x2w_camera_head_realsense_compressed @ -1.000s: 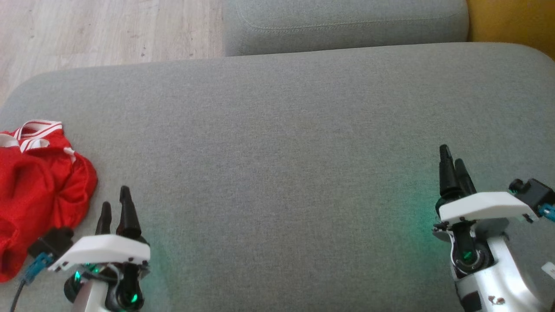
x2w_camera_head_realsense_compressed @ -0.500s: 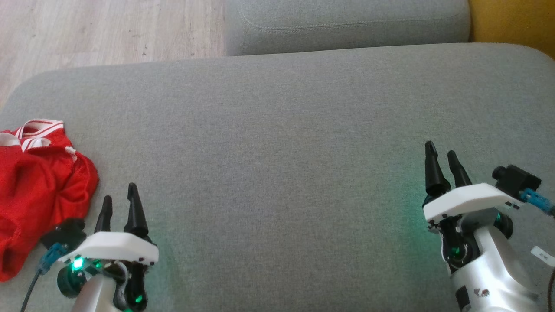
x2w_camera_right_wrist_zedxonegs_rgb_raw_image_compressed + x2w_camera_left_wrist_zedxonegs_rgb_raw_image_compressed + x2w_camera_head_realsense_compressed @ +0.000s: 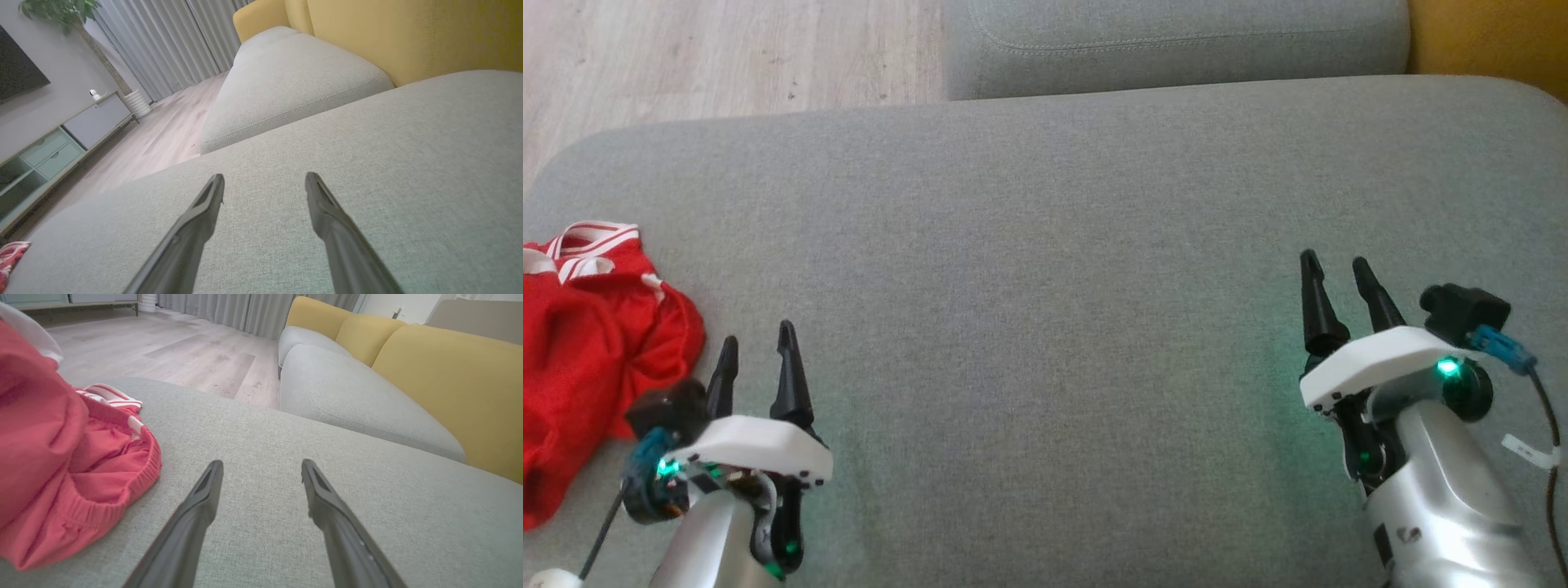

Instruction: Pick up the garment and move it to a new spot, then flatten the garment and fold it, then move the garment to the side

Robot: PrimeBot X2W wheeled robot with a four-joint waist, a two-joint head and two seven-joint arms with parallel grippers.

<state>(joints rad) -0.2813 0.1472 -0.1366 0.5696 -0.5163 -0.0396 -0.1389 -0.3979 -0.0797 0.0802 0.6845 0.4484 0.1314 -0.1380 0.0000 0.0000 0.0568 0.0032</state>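
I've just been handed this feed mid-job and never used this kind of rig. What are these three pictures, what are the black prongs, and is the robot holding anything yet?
The wide picture comes from a camera on the robot's head, looking down at a grey sofa cushion. The black prongs are the fingers of its two grippers: the left gripper at lower left, the right gripper at lower right. The other two pictures come from cameras on each wrist, looking along that gripper's own fingers, so you see the left gripper and the right gripper again from behind.

Both grippers are open, with bare cushion between the fingers. Nothing is held.

The one item on the cushion is a crumpled red garment with white-striped trim, lying at the far left, just beside the left gripper. The left wrist view shows it close by, and not touched by the fingers.
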